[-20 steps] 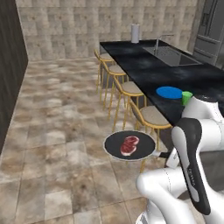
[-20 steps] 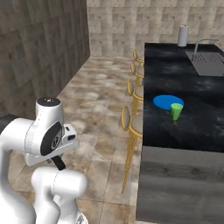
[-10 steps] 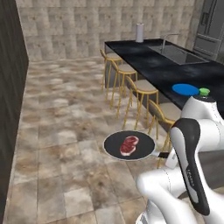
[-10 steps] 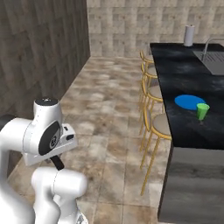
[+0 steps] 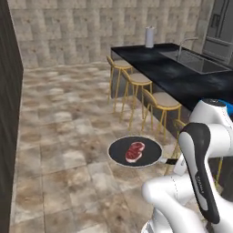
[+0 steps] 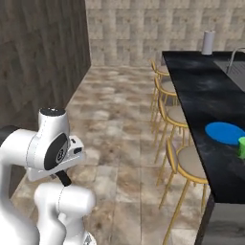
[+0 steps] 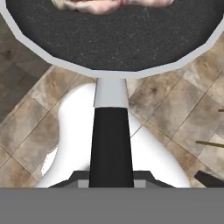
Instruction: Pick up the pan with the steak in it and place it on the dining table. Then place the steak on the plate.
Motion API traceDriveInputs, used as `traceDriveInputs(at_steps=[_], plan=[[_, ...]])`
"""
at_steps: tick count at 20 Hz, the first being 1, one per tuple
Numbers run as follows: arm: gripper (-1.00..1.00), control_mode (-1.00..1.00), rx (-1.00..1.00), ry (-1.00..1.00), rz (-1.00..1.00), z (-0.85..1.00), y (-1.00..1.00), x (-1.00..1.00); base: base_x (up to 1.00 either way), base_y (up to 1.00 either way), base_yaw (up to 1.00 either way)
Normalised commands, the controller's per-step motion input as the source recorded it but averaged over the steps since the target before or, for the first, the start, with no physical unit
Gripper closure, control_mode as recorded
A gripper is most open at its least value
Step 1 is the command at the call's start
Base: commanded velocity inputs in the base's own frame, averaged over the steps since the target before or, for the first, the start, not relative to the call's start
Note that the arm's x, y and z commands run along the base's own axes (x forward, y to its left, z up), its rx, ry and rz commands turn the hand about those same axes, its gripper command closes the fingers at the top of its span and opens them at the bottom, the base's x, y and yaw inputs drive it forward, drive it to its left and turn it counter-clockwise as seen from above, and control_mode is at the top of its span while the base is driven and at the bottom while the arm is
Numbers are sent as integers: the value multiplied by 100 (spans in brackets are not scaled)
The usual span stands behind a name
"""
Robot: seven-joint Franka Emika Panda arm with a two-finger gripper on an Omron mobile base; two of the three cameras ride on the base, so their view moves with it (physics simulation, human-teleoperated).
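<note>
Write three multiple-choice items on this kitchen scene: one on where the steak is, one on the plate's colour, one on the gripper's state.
1. Where is the steak?
A. On the plate
B. In the pan
C. On a stool

2. What colour is the plate on the dining table?
A. Blue
B. White
C. Red

3. What is the gripper doing?
A. Hanging open above the floor
B. Shut on the green cup
C. Shut on the pan's handle

Answers:
1 B: the red slab lies inside the black pan, held in the air above the tiled floor.
2 A: it shows bright blue against the black top.
3 C: in the hand view the handle runs straight down between the finger tips.
</note>
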Motion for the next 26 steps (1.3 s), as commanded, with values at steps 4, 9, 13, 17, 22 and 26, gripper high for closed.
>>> traceDriveInputs(at_steps=[4, 9, 13, 17, 22, 26], plan=[[100, 100, 0, 0, 0, 0, 0, 0, 100, 59, -13], [100, 100, 0, 0, 0, 0, 0, 0, 100, 59, -13], [100, 100, 0, 0, 0, 0, 0, 0, 100, 59, -13], [100, 100, 0, 0, 0, 0, 0, 0, 100, 57, -12], [100, 100, 0, 0, 0, 0, 0, 0, 72, 24, -24], [100, 100, 0, 0, 0, 0, 0, 0, 0, 0, -50]])
